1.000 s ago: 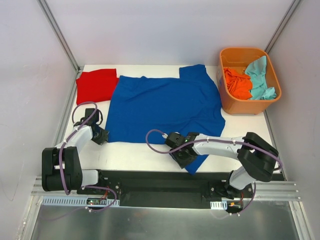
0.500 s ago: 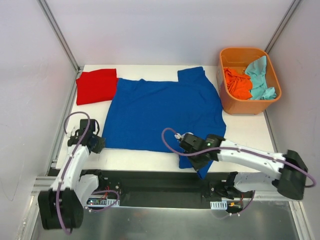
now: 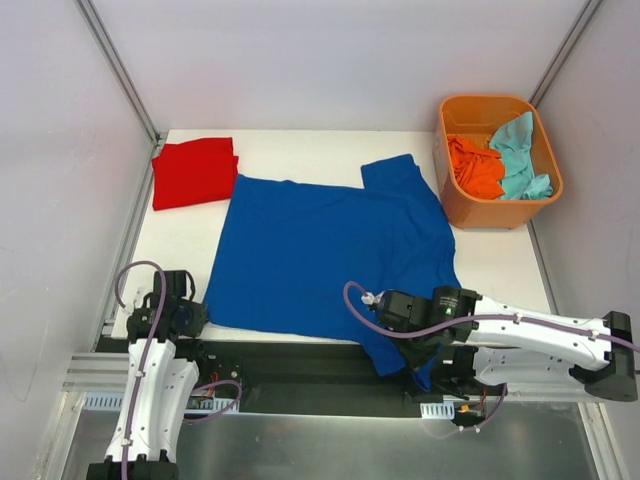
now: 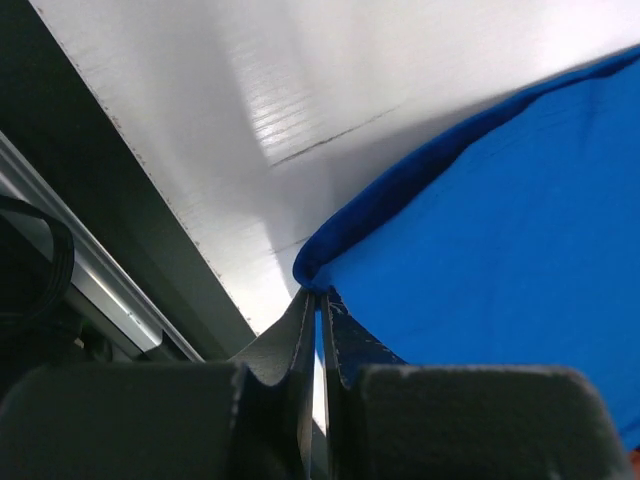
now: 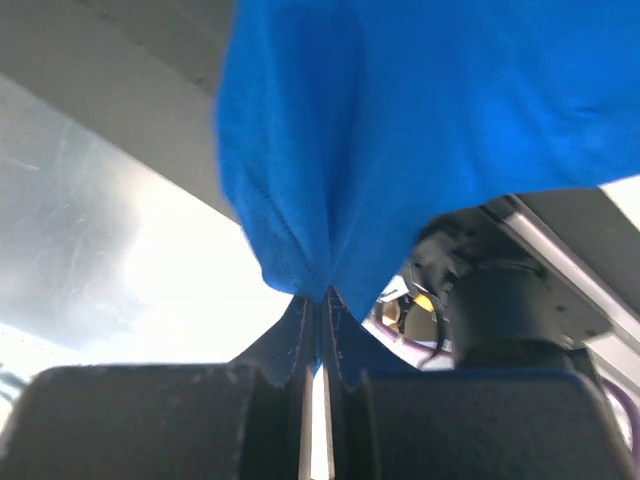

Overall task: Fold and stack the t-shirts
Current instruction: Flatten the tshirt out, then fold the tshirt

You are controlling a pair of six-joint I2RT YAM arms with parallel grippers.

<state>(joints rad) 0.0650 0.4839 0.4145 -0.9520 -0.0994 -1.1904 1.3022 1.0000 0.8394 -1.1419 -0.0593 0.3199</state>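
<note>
At the near edge, the left jaws are clamped on the near-left corner of the blue t-shirt [image 3: 320,250]. The left wrist view shows them pressed together with the folded hem [image 4: 400,190] pinched at their tips. The right jaws are likewise closed on a bunched near-right corner, which hangs past the edge of the worktop [image 3: 300,148] over the dark base plate [image 3: 300,362]. The step in hand looks like drawing the shirt flat and square before the first fold. To do it well, both corners should be pulled evenly, with light tension between them so the near hem lies straight. The right corner should be brought back onto the board before it is let go, or that side will slide off. The cloth is limp and will wrinkle if dragged low, so a slight lift seems wise. The rest of the shirt lies spread across the middle of the white worktop, with one sleeve pointing to the far right. Just beside its far-left corner, perhaps touching, sits the folded red t-shirt [image 3: 193,172], which a careless tug could shift. At the far right stands an orange tub [image 3: 452,205] holding a crumpled orange t-shirt [image 3: 473,165] and a teal t-shirt [image 3: 520,150]. Plain pale walls [image 3: 330,60] enclose the cell.
</note>
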